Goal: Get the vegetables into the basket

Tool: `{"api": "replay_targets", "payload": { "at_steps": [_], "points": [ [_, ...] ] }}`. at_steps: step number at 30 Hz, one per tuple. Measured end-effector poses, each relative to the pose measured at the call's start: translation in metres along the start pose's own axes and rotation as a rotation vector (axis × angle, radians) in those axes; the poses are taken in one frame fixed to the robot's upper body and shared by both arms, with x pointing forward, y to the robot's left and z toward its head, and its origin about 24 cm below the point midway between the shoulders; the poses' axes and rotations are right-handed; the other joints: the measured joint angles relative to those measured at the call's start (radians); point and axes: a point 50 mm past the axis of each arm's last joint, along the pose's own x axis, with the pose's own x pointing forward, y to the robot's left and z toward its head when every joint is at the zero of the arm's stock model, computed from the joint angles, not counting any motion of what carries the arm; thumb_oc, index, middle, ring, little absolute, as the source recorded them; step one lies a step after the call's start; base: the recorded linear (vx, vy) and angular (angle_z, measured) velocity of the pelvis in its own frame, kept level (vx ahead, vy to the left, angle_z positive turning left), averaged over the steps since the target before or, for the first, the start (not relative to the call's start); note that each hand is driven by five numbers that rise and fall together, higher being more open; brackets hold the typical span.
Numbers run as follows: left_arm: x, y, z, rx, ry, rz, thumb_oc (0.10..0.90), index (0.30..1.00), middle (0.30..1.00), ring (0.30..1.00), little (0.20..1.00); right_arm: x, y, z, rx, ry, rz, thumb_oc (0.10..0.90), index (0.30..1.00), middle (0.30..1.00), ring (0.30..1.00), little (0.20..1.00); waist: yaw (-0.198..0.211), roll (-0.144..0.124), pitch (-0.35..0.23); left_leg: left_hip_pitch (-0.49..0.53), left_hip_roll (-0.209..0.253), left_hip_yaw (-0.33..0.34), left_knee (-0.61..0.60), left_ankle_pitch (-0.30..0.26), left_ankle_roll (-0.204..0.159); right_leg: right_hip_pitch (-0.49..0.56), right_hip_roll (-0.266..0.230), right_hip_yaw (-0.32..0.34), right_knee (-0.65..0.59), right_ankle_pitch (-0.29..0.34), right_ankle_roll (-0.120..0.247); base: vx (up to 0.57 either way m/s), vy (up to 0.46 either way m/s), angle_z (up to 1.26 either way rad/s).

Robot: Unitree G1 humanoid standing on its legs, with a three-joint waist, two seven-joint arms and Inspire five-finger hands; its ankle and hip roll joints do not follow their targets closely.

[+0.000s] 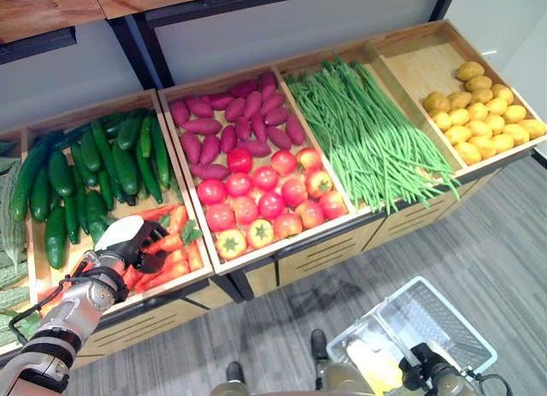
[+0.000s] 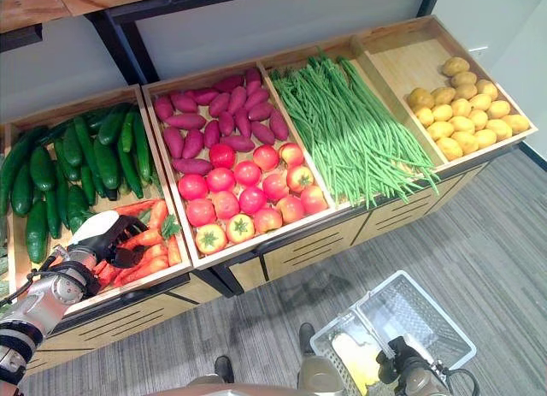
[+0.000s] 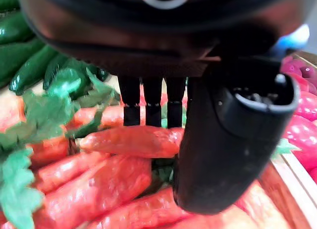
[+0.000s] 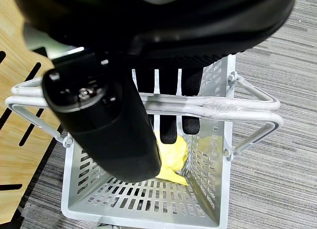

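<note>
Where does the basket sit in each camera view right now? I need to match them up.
Left eye view: basket on the floor, lower right.
Right eye view: basket on the floor, lower right.
Left wrist view: carrots under the left hand.
Right wrist view: basket beneath the right hand.
Shared landmark: the yellow item inside.

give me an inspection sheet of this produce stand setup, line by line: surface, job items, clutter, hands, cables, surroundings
Surface: sloped wooden crates in a row.
Job's things: carrots; cucumbers; purple sweet potatoes; tomatoes; green beans; yellow potatoes; grey basket on the floor, something yellow inside.
Clutter: nothing seen.
Hands: left hand over the carrots, fingers curling at one carrot; right hand hooked round the basket's handles.
Cables: black cable looping out beside the right hand.
Surroundings: grey floor, dark shelf frame above.
</note>
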Motion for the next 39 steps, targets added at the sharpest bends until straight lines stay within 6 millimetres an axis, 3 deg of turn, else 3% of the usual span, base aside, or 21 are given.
{"api": "replay_targets", "payload": {
  "at_steps": [9, 12, 19, 24, 29, 32, 39],
  "points": [
    [-0.01, 0.06, 0.016, 0.078, -0.141, 0.205, 0.4, 0.3, 0.3, 0.3, 0.3, -0.002, 0.006, -0.008, 0.0, 0.024, 0.005, 0.4, 0.3, 0.3, 0.3, 0.3, 0.021, -0.003, -0.008, 0.017, -0.001, -0.012, 0.0, 0.0, 0.001, 0.025, -0.008, -0.014, -0.003, -0.006, 0.007, 0.01, 0.003, 0.05],
    [-0.014, 0.059, 0.018, 0.03, -0.158, 0.228, 0.4, 0.3, 0.3, 0.3, 0.3, -0.004, 0.009, -0.011, 0.002, 0.03, 0.013, 0.4, 0.3, 0.3, 0.3, 0.3, 0.021, -0.004, -0.012, 0.025, -0.006, -0.016, -0.001, -0.001, 0.002, 0.034, -0.01, -0.016, -0.003, -0.008, 0.01, 0.0, 0.002, 0.01],
    [-0.033, 0.026, 0.042, -0.235, -0.235, 0.206, 0.4, 0.3, 0.3, 0.3, 0.3, -0.006, 0.023, -0.014, 0.029, 0.042, 0.042, 0.4, 0.3, 0.3, 0.3, 0.3, 0.022, -0.028, -0.03, 0.031, -0.008, -0.016, 0.0, -0.004, 0.006, 0.04, -0.013, -0.016, -0.003, -0.01, 0.01, 0.0, 0.0, 0.0],
    [-0.042, 0.037, 0.068, -0.25, -0.392, 0.208, 0.4, 0.3, 0.3, 0.3, 0.3, -0.009, 0.026, -0.022, 0.044, 0.064, 0.047, 0.4, 0.3, 0.3, 0.3, 0.3, 0.018, -0.028, -0.037, 0.052, -0.017, -0.004, -0.005, -0.014, 0.015, 0.055, -0.022, -0.004, -0.003, -0.015, 0.016, 0.03, 0.029, -0.07],
    [-0.04, 0.035, 0.055, -0.214, -0.348, 0.171, 0.4, 0.3, 0.3, 0.3, 0.3, -0.01, 0.03, -0.023, 0.048, 0.069, 0.057, 0.4, 0.3, 0.3, 0.3, 0.3, -0.001, -0.031, -0.061, 0.069, -0.029, 0.031, -0.006, -0.025, 0.028, 0.054, -0.027, 0.032, -0.004, -0.009, 0.026, 0.02, 0.049, -0.18],
    [-0.04, 0.045, 0.049, -0.148, -0.336, 0.169, 0.4, 0.3, 0.3, 0.3, 0.3, -0.011, 0.032, -0.026, 0.047, 0.078, 0.064, 0.4, 0.3, 0.3, 0.3, 0.3, 0.0, -0.036, -0.065, 0.069, -0.031, 0.031, -0.006, -0.027, 0.026, 0.055, -0.029, 0.032, -0.003, -0.01, 0.026, 0.02, 0.041, -0.01],
    [-0.042, 0.059, 0.053, -0.074, -0.374, 0.182, 0.4, 0.3, 0.3, 0.3, 0.3, -0.011, 0.032, -0.027, 0.045, 0.084, 0.065, 0.4, 0.3, 0.3, 0.3, 0.3, 0.0, -0.044, -0.068, 0.072, -0.048, 0.037, -0.006, -0.028, 0.028, 0.054, -0.038, 0.041, 0.001, 0.002, 0.027, 0.0, 0.053, -0.02]
  ]
}}
